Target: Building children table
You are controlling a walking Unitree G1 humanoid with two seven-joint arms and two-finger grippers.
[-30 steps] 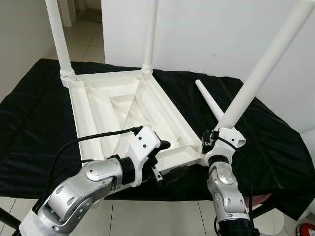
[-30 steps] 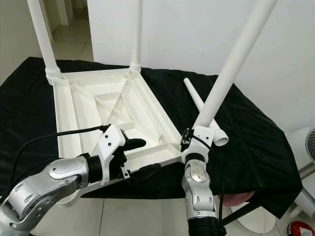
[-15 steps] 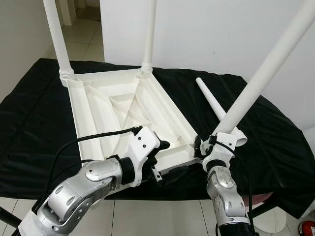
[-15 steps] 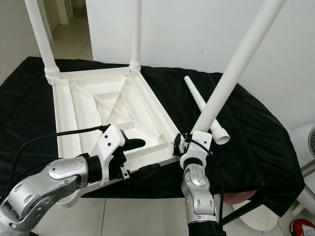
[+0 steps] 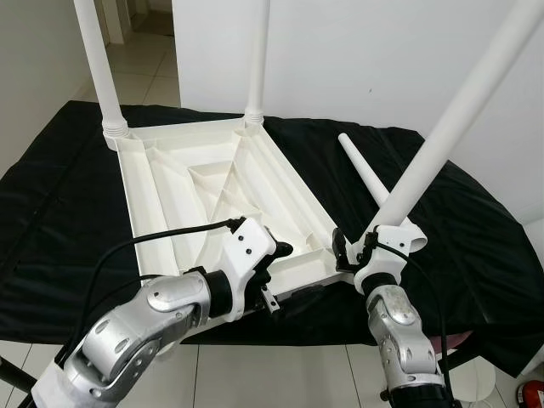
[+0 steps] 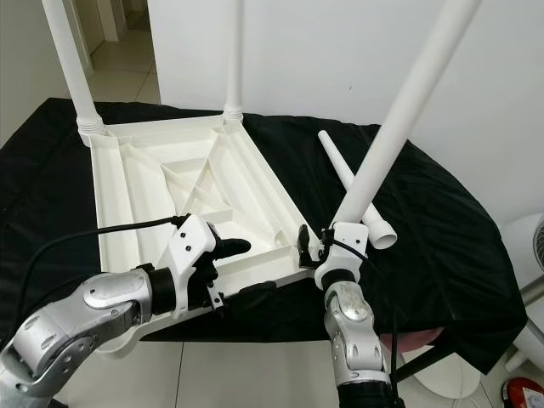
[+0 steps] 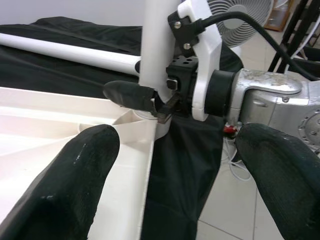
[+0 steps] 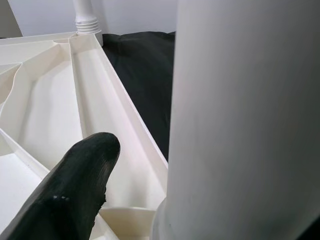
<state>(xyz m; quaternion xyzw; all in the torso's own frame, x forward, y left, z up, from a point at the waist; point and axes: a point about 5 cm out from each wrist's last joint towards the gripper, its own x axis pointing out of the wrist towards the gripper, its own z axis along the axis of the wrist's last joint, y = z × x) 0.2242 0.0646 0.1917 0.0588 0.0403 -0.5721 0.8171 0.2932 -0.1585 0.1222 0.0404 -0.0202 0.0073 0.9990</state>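
The white table top [image 5: 170, 195] lies upside down on a black cloth, with two legs [image 5: 93, 59] [image 5: 259, 51] standing at its far corners. My right gripper [image 5: 361, 253] is open around a third leg [image 5: 450, 119], low on its shaft. That leg leans up to the right, and its foot [image 7: 150, 117] sits at the near right corner of the top. A fourth leg [image 5: 361, 170] lies loose on the cloth to the right. My left gripper [image 5: 287, 272] is open, straddling the near rim, one finger [image 7: 75, 175] inside the top and the other [image 7: 285, 170] outside.
The black cloth [image 5: 476, 246] covers a low table that ends just behind my arms. Tiled floor [image 5: 255, 374] lies below. A white wall [image 5: 357, 59] stands close behind, and a fan [image 6: 531, 246] stands on the floor to the right.
My right gripper has turned a little by the tilted leg's foot at the near right corner of the top. The left gripper has stayed put.
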